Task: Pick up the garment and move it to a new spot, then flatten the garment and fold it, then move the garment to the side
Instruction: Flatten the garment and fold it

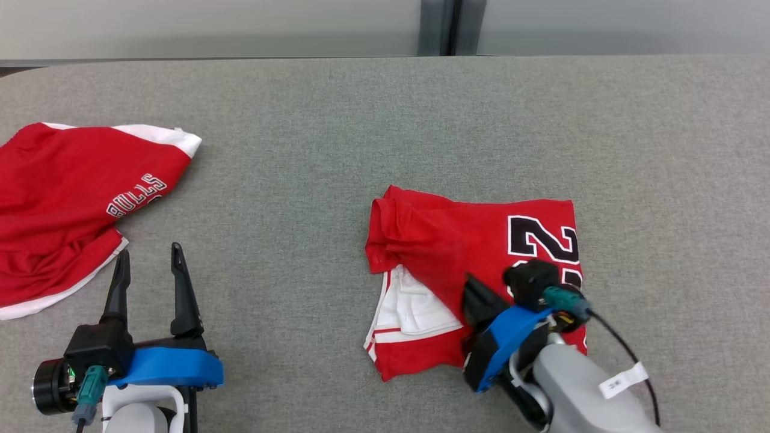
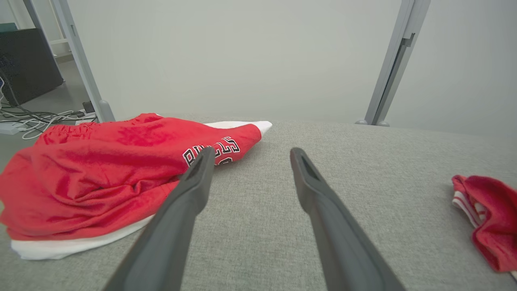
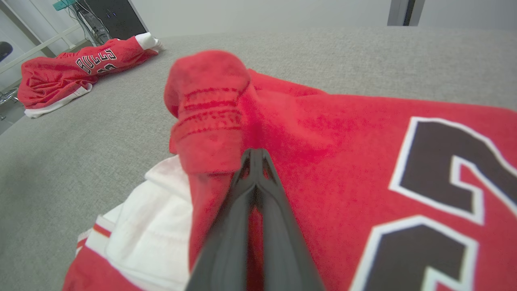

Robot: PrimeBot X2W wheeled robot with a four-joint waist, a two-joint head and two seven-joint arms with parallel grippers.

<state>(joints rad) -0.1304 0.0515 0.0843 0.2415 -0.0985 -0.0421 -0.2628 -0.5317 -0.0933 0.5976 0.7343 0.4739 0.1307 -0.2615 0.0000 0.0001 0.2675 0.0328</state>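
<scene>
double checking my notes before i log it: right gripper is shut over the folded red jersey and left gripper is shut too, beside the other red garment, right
Not quite. The left gripper is open, its jaws standing well apart in the left wrist view. The rest holds: the right gripper is shut over the folded red jersey, and the left one is beside the other red garment.

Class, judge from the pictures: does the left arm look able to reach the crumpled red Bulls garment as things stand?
Probably yes. The left tool stands open just beside the red Bulls garment, with only bare grey table between them and nothing in the way.
</scene>
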